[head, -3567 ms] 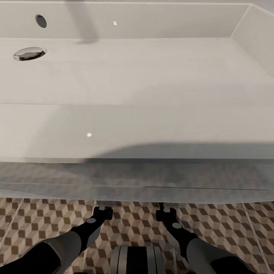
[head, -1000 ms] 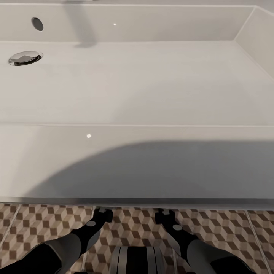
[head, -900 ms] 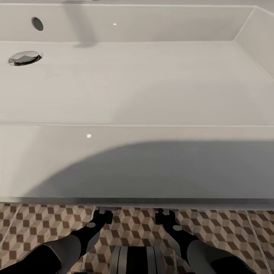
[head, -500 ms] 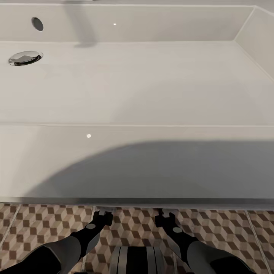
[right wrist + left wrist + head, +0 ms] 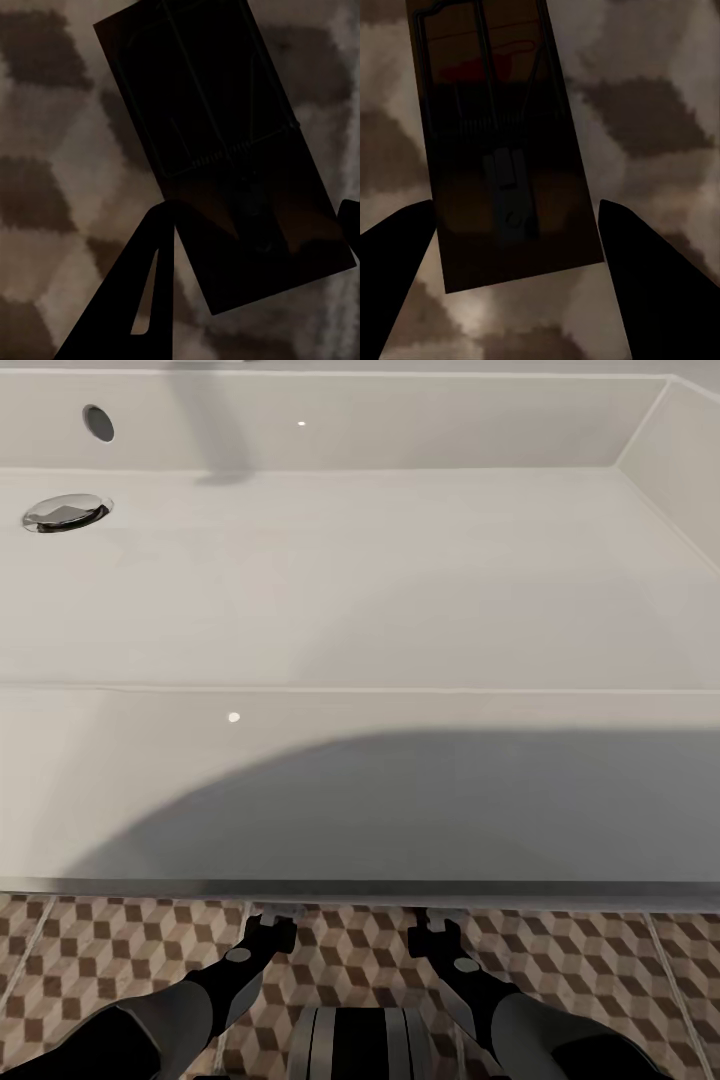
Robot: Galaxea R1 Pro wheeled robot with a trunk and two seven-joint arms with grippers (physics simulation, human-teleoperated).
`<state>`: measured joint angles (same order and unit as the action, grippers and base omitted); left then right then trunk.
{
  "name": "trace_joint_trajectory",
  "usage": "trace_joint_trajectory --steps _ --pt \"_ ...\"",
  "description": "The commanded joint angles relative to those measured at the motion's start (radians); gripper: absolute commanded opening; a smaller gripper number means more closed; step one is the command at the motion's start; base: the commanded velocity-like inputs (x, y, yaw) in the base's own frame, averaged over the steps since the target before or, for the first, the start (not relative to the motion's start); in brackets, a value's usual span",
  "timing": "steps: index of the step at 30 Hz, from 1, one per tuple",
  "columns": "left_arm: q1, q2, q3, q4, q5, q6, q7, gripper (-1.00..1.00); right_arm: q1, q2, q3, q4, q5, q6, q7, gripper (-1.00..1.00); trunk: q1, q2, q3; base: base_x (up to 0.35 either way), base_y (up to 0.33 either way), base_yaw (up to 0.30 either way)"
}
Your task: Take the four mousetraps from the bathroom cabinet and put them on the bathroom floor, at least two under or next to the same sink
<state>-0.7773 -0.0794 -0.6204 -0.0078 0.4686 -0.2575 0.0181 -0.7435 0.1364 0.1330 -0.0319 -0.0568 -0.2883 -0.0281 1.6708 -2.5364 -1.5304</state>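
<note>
Two tan mousetraps with dark wire show in the wrist views, both in deep shadow just above the cube-patterned bathroom floor (image 5: pixel 90 960). One mousetrap (image 5: pixel 502 150) with a red mark sits lengthwise in my left gripper (image 5: pixel 517 206), whose fingers (image 5: pixel 397 277) press its two long edges. The other mousetrap (image 5: pixel 225 135) lies skewed in my right gripper (image 5: pixel 255 217), one finger (image 5: pixel 142 292) against its edge. In the head view my left gripper (image 5: pixel 268 922) and right gripper (image 5: pixel 436 922) reach low under the sink's front edge, which hides their tips. The cabinet is out of view.
A wide white sink (image 5: pixel 360 800) overhangs the arms, with a chrome drain (image 5: pixel 66 512) and an overflow hole (image 5: pixel 98 422) at the far left. Its right wall (image 5: pixel 680 470) rises at the side. My base (image 5: pixel 360 1045) stands on the tiles.
Since 3.6 s ago the camera has moved, so the sink's top covers more of the view. Over the last second both grippers have shifted slightly nearer to me. Nothing was let go.
</note>
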Motion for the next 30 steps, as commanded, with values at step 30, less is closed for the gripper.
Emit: trace_joint_trajectory --steps 30 --pt "0.0 0.001 -0.009 0.0 0.006 0.028 0.002 -1.0 -0.001 0.0 0.008 0.001 -0.008 -0.001 -0.003 -1.0 0.0 0.0 -0.001 0.0 0.0 0.0"
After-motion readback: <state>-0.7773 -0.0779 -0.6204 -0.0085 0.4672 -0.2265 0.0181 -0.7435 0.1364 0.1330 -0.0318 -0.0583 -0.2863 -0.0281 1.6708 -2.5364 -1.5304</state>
